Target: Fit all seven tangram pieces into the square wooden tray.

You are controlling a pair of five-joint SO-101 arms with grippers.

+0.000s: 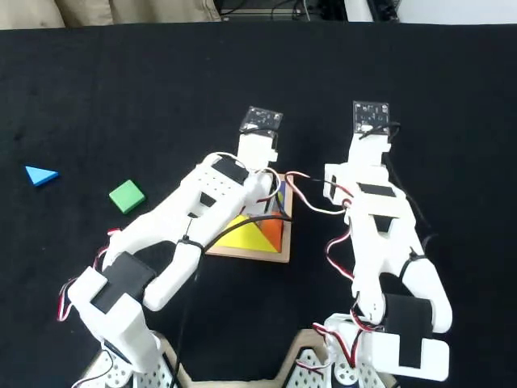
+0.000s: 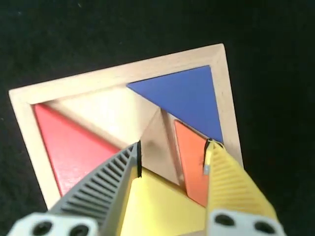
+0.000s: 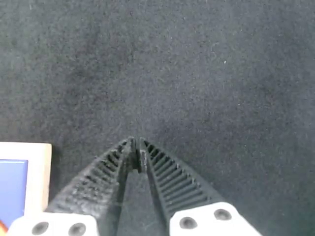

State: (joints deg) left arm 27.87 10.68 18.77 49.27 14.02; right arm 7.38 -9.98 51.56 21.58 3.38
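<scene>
The square wooden tray lies under my left gripper, which hovers open above its middle with nothing between the fingers. In the tray lie a red triangle, a blue triangle, an orange piece and a yellow piece; bare wood shows between them. From above, my left arm covers much of the tray. A green square and a small blue triangle lie loose at the far left. My right gripper is shut and empty over the cloth beside the tray's corner.
Black cloth covers the whole table. My right arm stands just right of the tray. Wires hang between the two arms. Open cloth stretches at the back and left around the loose pieces.
</scene>
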